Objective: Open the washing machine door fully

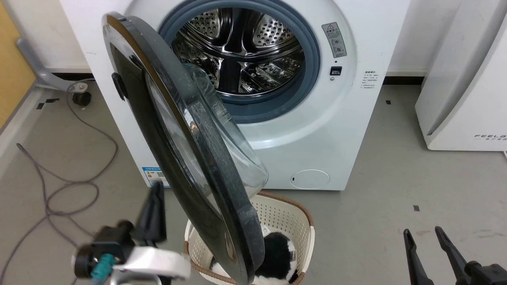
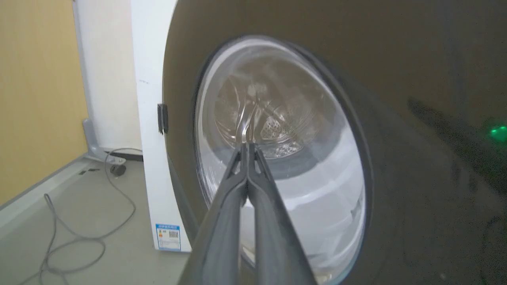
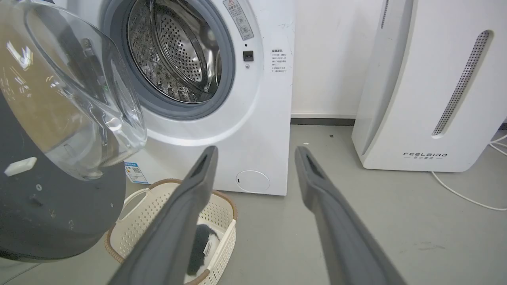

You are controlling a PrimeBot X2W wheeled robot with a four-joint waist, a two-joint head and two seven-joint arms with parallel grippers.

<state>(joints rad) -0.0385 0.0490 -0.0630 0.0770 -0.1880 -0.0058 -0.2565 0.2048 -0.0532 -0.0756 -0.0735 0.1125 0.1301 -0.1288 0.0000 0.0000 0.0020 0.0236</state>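
Observation:
The washing machine [image 1: 317, 130] is a white front-loader, its steel drum [image 1: 241, 51] exposed inside a blue-grey gasket. The washing machine door [image 1: 178, 142] stands swung out on its left hinge, roughly edge-on to the head view, with its glass bowl [image 1: 222, 130] bulging toward the machine. My left gripper [image 1: 152, 198] is shut, low on the left, just outside the door's glossy black front. In the left wrist view its tips [image 2: 247, 147] point at the glass [image 2: 285, 158]; whether they touch cannot be told. My right gripper [image 1: 424, 233] is open at the lower right, empty, clear of the door [image 3: 51, 166].
A cream laundry basket [image 1: 285, 213] holding a black-and-white item sits on the floor under the door's lower edge. A white FEELBIRD appliance [image 1: 463, 87] stands to the right. Grey cables [image 1: 79, 158] loop over the floor at the left by a wheeled grey stand [image 1: 51, 79].

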